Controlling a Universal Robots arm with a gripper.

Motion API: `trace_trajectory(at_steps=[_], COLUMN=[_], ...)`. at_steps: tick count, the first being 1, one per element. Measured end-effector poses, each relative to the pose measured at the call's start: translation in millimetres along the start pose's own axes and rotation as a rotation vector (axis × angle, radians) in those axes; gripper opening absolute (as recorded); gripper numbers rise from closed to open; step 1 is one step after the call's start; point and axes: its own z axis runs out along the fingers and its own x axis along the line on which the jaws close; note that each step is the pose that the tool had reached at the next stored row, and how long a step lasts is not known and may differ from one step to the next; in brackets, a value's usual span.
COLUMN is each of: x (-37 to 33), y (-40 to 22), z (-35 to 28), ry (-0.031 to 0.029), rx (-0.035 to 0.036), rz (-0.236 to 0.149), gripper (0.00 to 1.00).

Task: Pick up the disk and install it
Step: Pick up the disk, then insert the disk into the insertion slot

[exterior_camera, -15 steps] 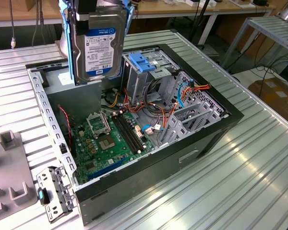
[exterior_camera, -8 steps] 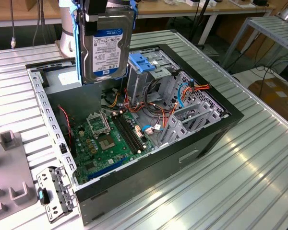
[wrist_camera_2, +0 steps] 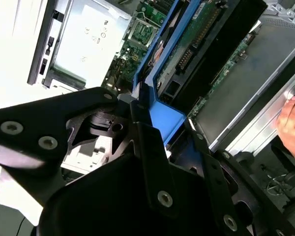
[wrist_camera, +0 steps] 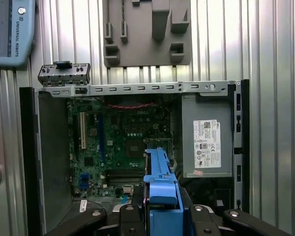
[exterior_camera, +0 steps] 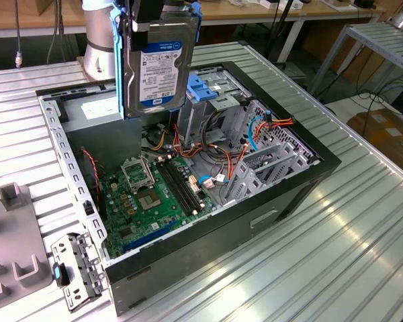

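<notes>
While the arm hangs over the open case (exterior_camera: pixel 208 265), here's how stuff sits going from the exterior view's left to its right. A grey fixture plate (exterior_camera: pixel 17 255) lies flat on the ribbed metal tabletop (exterior_camera: pixel 322 255) at the far left. A small metal bracket (exterior_camera: pixel 77 272) lies just beside the case's near corner. Inside the case the green board (exterior_camera: pixel 151 194) covers the floor, and a PSU (exterior_camera: pixel 97 111) with a white label sits in the back corner. Up above, the hand (exterior_camera: pixel 160 17) is clamped on the disk (exterior_camera: pixel 158 67) by the blue plastic along its edges. So the disk hangs upright in the air, well above the board, with its white-and-blue label facing the camera. Just to its right is a blue-and-grey drive cage (exterior_camera: pixel 215 90), then a tangle of orange and red cables (exterior_camera: pixel 236 155). After that come the grey bays (exterior_camera: pixel 275 157) at the case's right end, with bare tabletop beyond. In the first wrist view the disk's blue rail (wrist_camera: pixel 160 182) points straight down at the board, with the PSU off to one side. In the second wrist view a person's fingers (wrist_camera_2: pixel 291 120) show out past the case's wall.
</notes>
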Motion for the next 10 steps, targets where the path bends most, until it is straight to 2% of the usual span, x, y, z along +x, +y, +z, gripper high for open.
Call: trace_trajectory(at_steps=[6,10], x=[2.8,2.8], y=[-9.7,-11.0], z=[0.5,0.5], ry=[0.0001,0.0001], rx=[-0.0001,-0.0001], rz=[0.002,0.002], gripper=[0.37,0.37])
